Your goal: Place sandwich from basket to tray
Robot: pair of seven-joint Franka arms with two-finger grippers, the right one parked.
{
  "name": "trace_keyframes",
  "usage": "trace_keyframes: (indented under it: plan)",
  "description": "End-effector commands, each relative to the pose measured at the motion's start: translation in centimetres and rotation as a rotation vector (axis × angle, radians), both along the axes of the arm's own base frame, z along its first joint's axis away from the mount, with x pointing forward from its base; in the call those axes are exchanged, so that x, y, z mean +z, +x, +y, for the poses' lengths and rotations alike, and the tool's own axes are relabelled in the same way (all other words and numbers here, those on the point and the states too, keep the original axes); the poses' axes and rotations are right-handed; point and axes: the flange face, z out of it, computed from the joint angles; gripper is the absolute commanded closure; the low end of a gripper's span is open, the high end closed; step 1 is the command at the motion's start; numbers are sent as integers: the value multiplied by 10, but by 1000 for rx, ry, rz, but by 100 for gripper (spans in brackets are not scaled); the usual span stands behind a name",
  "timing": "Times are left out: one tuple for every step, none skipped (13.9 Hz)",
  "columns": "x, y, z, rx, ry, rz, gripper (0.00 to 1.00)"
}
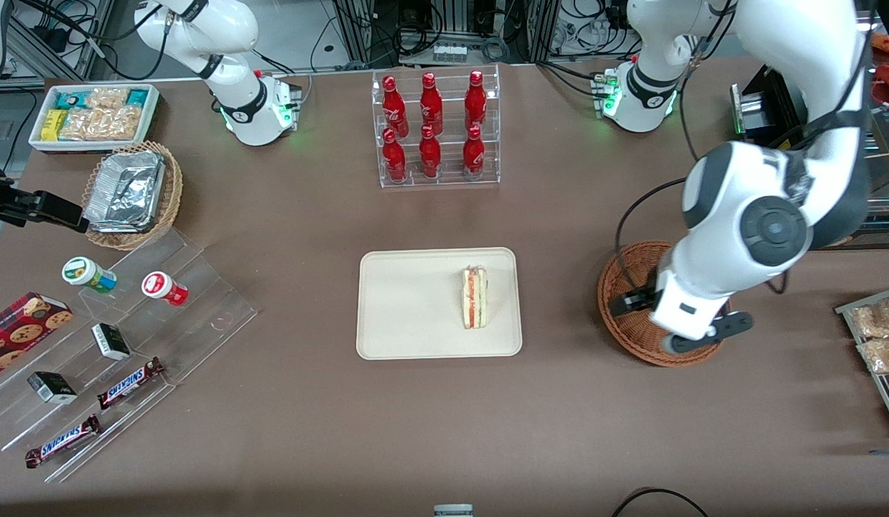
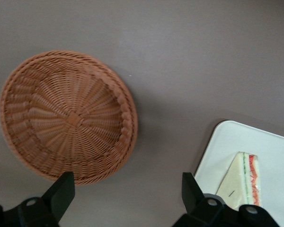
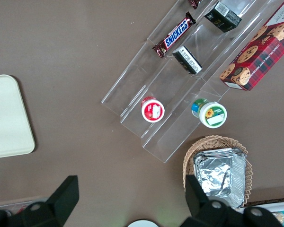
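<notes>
sandwich on the tray, claw hanging spread over the worktop beside the bare basket

the sandwich [image 1: 475, 297] lies flat on the tray [image 1: 408, 305], toward the tray's end nearest the working arm, its red and green filling edge showing. the basket [image 2: 66, 116] has nothing in it in the wrist view. the claw [image 2: 128, 194] hangs with its fingers [image 2: 61, 189] spread wide and nothing between them, over bare worktop [image 2: 189, 61] between basket and tray; in the front view the arm covers part of the basket. to my eye the placing is done, and what is left is to leave cleanly: i would lift straight up with the fingers kept apart, staying clear of the tray's low rim so the sandwich is not nudged, and swing away over bare worktop, not across the basket's rim.
</notes>
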Motion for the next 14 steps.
trace_keyframes:
  plan:
    - [32, -2, 28, -66, -14, 48, 0]
    - [46, -1, 41, -111, -23, 54, 0]
    - [58, -2, 50, -144, -29, 67, 0]
    - [66, -4, 57, -161, -29, 85, 0]
    - [78, -6, 61, -172, -30, 90, 0]
    - [95, -13, 73, -159, -28, 75, 0]
    - [110, -20, 85, -148, -28, 61, 0]
    - [119, -29, 89, -154, -24, 71, 0]
    - [129, -38, 99, -155, -21, 76, 0]
    - [139, -50, 103, -179, -18, 85, 0]
    - [149, -60, 106, -211, -19, 93, 0]
    - [156, -67, 111, -235, -22, 103, 0]
    - [163, -72, 120, -241, -27, 103, 0]
    - [167, -76, 123, -267, -30, 101, 0]
